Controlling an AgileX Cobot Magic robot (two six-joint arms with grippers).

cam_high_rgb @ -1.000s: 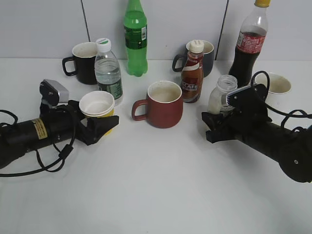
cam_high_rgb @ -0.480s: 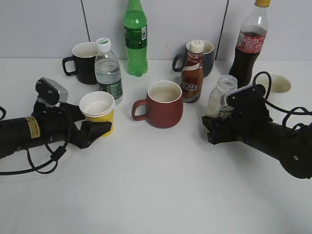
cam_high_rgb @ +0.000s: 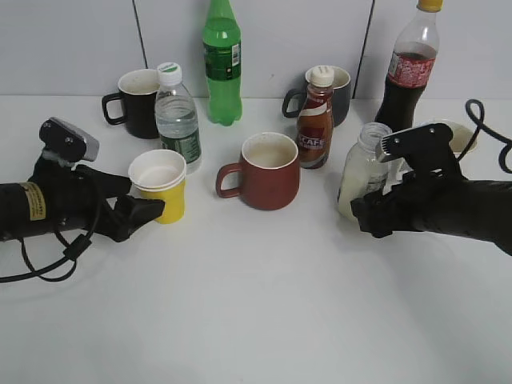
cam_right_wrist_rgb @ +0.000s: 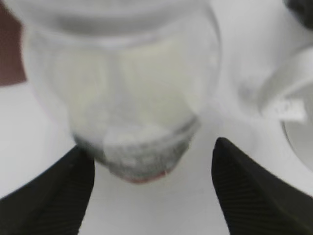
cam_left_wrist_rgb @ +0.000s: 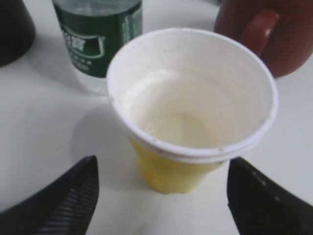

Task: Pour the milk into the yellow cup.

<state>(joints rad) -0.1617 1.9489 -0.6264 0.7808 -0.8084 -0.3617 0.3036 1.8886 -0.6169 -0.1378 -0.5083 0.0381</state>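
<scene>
The yellow cup [cam_high_rgb: 162,200] stands upright on the white table at the left. In the left wrist view the yellow cup [cam_left_wrist_rgb: 168,171] holds a little creamy liquid at its bottom. My left gripper [cam_high_rgb: 138,213] is open just left of the cup, its jaws [cam_left_wrist_rgb: 161,198] apart on either side of the cup's base and not touching it. The milk [cam_high_rgb: 358,174], an uncapped clear bottle with white liquid, stands upright at the right. My right gripper [cam_high_rgb: 366,216] is open at the bottle's base. In the right wrist view the milk [cam_right_wrist_rgb: 127,93] sits just beyond the spread jaws [cam_right_wrist_rgb: 151,193].
A dark red mug [cam_high_rgb: 270,172] stands in the middle with a brown coffee bottle [cam_high_rgb: 316,120] behind it. A water bottle [cam_high_rgb: 178,116] stands right behind the yellow cup. A black mug [cam_high_rgb: 138,102], green bottle [cam_high_rgb: 222,64], grey mug [cam_high_rgb: 342,94], cola bottle [cam_high_rgb: 408,76] and white cup [cam_high_rgb: 454,136] line the back.
My left gripper has let go of the yellow cup and drawn back to the left. My right gripper has opened wider at the base of the milk, which stays upright.
</scene>
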